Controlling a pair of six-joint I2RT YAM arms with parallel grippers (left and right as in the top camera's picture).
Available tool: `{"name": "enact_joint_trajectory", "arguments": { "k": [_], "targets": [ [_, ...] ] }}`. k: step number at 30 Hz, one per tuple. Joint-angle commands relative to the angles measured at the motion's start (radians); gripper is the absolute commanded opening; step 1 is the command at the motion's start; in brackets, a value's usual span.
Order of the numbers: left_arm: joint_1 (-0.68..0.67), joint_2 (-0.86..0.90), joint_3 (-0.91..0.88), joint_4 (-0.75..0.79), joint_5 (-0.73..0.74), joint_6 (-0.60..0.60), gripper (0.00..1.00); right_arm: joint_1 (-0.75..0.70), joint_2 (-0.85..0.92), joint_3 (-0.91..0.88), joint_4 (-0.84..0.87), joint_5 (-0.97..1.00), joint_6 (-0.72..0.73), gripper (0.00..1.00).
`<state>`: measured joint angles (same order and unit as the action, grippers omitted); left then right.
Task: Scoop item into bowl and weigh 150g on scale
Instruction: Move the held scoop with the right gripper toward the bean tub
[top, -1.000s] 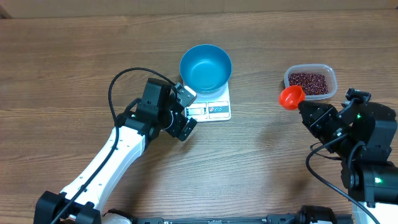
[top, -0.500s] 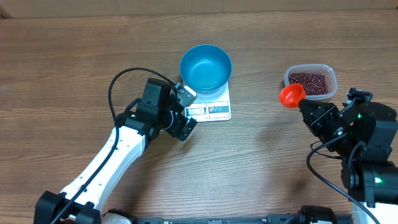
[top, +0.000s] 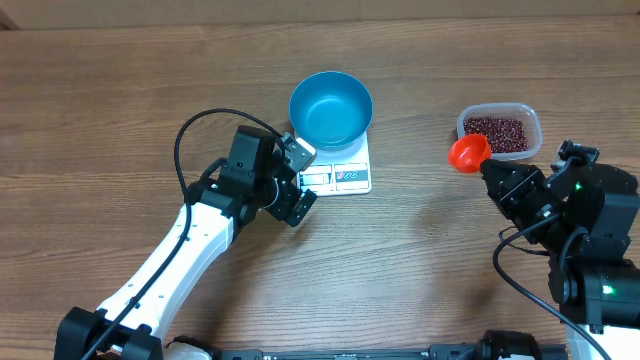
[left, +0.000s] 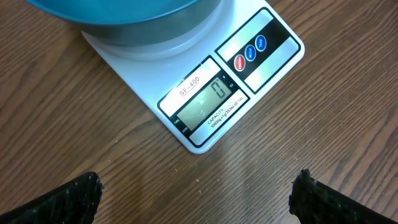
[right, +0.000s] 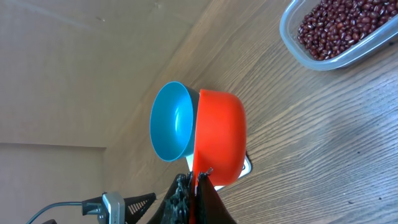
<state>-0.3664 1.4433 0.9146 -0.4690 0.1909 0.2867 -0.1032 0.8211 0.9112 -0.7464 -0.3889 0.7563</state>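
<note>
Left wrist: "SF-400" on scale (left: 200, 98)

Between the scale (top: 345, 172) and the orange scoop (top: 468, 154) runs a bare strip of wooden table (top: 420, 210), an open lane toward the blue bowl (top: 331, 108), whose mouth is unobstructed from above. The left gripper (top: 303, 180), jaws spread wide, crowds the scale's near-left corner, and its black cable (top: 182, 150) loops out to the left. The scoop, clamped in the right gripper (top: 487, 168), hangs at the clear tub's (top: 530, 128) near-left corner and bars that side; the tub's far and right sides stand free
</note>
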Motion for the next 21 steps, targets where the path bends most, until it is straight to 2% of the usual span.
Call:
{"name": "enact_joint_trajectory", "arguments": {
  "k": [1,15,21],
  "targets": [
    [0.0,0.008,-0.011,0.006,0.011,-0.006,1.0,-0.004,-0.01,0.035,0.011,-0.005,0.003,0.04],
    [0.0,0.008,-0.011,0.006,0.011,-0.006,0.99,-0.004,-0.01,0.035,0.056,-0.042,-0.005,0.04],
    [0.0,0.008,-0.011,0.006,0.011,-0.006,1.0,-0.004,-0.009,0.038,0.049,-0.059,-0.094,0.04]
  ]
}}
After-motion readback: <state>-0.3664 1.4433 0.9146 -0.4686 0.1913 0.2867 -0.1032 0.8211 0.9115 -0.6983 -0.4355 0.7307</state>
